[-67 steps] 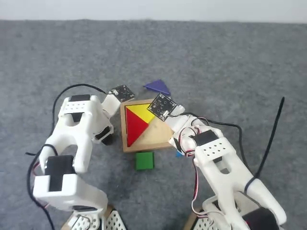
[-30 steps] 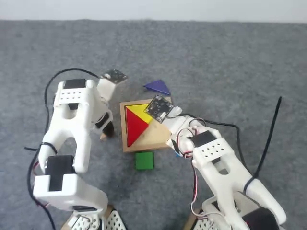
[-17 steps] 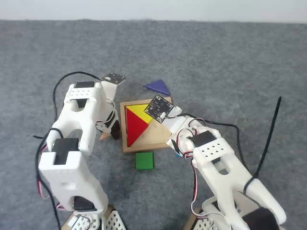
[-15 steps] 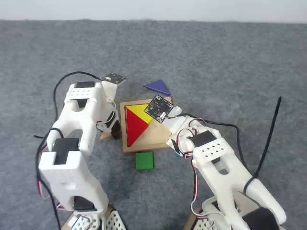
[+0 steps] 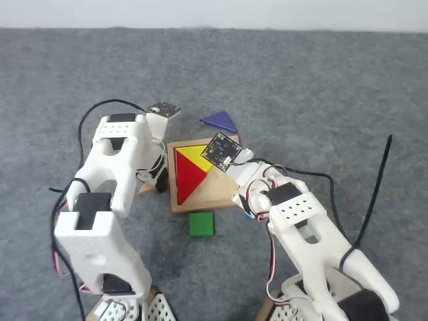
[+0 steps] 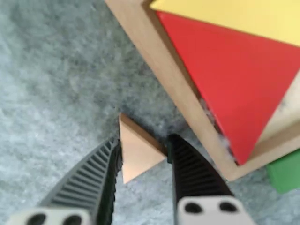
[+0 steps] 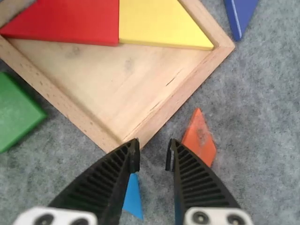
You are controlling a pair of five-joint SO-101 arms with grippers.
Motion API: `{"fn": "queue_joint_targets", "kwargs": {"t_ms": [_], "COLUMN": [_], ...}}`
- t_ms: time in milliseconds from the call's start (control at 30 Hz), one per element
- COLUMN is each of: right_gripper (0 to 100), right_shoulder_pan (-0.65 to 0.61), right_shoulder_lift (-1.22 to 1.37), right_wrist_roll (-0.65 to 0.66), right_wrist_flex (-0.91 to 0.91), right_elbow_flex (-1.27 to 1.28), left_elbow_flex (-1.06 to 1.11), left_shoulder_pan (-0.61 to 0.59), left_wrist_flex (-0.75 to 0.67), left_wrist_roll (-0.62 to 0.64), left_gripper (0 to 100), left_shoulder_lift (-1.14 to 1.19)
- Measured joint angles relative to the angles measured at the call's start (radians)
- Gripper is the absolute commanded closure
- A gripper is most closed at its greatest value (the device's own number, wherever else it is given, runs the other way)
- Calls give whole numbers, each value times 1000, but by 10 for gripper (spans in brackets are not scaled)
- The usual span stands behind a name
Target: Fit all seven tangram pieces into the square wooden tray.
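The left gripper (image 6: 143, 146) is clenched on the small tan triangle (image 6: 138, 157), which sits between its fingers just outside the wall of the wooden tray (image 6: 171, 79). To do this step well, it should probably lift straight up until the piece clears that wall, then turn it so an edge meets the red triangle (image 6: 234, 79) lying in the tray beyond the claw. Whether the tan piece is off the carpet (image 6: 56, 70) cannot be told. Farther off, the right gripper (image 7: 152, 150), slightly parted and holding nothing at the tray's corner, covers most of a light-blue piece (image 7: 132, 197) under one finger.
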Motion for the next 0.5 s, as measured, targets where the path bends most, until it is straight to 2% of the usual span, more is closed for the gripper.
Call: {"fn": "queue_joint_targets", "kwargs": {"t_ms": [200,500], "right_gripper": [894,894], "right_shoulder_pan": [0,11], "right_shoulder_lift": [0,0], "right_wrist_roll": [0,0], "right_wrist_flex": [0,0], "right_elbow_flex": [0,0], "left_elbow_flex": [0,2], "left_shoulder_pan": [-11,28], "left_wrist_flex": [71,206], "left_wrist_roll": [-54,-63], "left_gripper": [945,942], "left_shoulder_lift": [-44,-285]}}
